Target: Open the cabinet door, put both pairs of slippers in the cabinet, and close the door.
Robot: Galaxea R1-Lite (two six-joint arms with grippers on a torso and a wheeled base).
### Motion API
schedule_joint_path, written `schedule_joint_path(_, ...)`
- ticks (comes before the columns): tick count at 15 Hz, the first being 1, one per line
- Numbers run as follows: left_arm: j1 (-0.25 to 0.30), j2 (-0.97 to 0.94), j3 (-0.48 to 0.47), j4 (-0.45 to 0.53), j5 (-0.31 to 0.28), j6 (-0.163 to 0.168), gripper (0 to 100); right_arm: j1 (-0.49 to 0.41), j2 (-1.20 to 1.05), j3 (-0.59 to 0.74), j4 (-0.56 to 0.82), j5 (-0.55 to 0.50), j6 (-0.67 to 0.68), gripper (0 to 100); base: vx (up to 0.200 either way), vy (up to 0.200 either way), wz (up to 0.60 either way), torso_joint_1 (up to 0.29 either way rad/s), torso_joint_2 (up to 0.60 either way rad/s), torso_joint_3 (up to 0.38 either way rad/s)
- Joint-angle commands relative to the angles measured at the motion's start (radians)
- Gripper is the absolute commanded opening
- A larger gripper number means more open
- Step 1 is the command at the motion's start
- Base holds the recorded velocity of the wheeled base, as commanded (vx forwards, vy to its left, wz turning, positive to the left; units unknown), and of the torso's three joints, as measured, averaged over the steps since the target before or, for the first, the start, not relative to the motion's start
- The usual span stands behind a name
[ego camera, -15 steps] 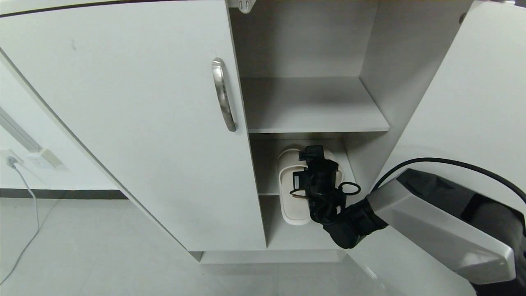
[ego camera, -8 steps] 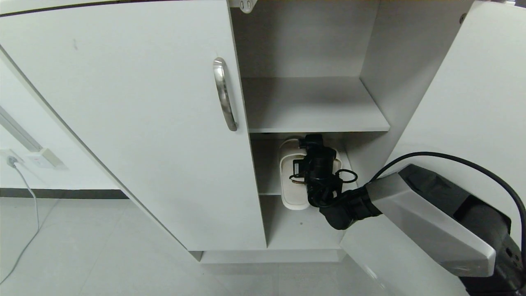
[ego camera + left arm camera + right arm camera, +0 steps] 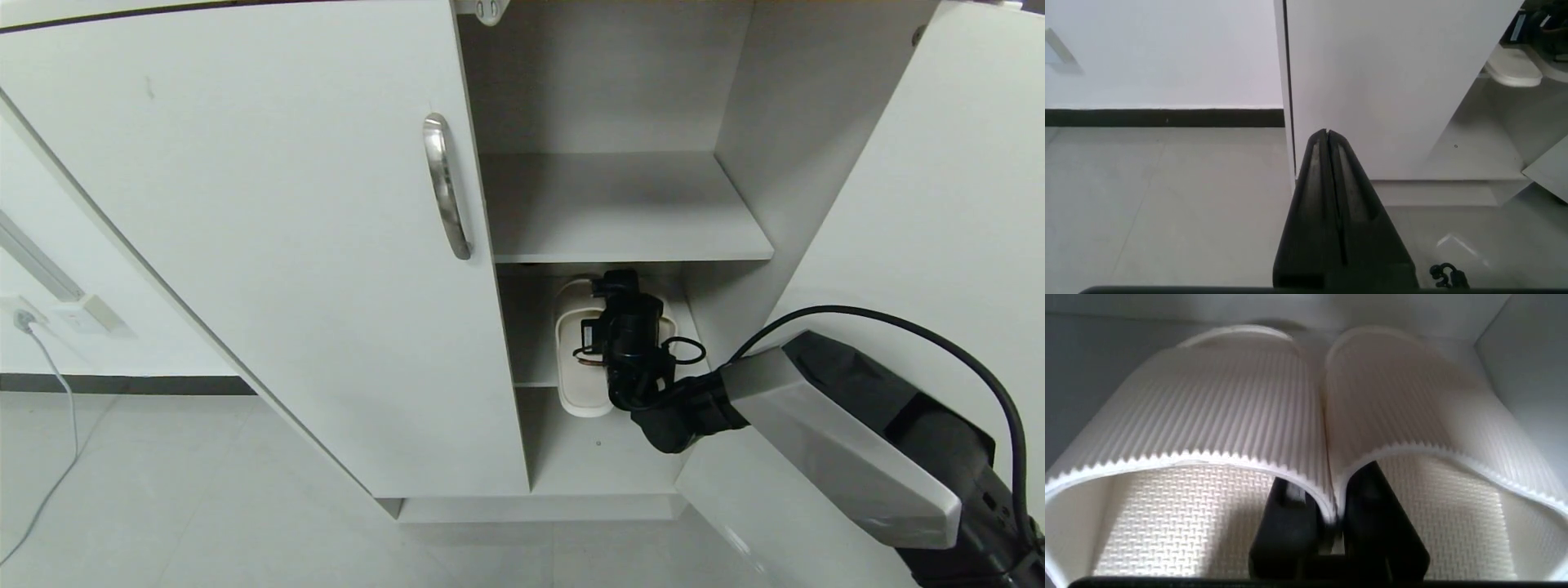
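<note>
We've moved the white slippers [image 3: 1225, 416] deeper into the cabinet's lower compartment [image 3: 588, 457], right pincer [image 3: 1331, 531] still pinching both inner edges, so release looks next.

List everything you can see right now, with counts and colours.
cabinet: one, white, right door open, left door shut
slippers: one pair, white, in the cabinet's lower compartment
door handle: one, silver, on the left door
wall socket: one, white, left of the cabinet
floor: grey tiles
right gripper: black, shut on the slippers
left gripper: black, shut, over the floor near the cabinet
</note>
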Motion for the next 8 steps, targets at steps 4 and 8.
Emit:
schedule_joint_path(4, 0.0, 0.002, 0.0, 0.0, 0.0, 0.0, 0, 0.002, 0.007, 0.009, -0.008, -0.002, 0.0, 100, 0.0, 0.0, 0.0, 0.0, 0.0, 0.0)
schedule_joint_path(8, 0.0, 0.002, 0.0, 0.0, -0.001, -0.002, 0, 0.023, -0.084, 0.179, -0.074, -0.003, -0.001, 100, 0.0, 0.0, 0.0, 0.0, 0.0, 0.0)
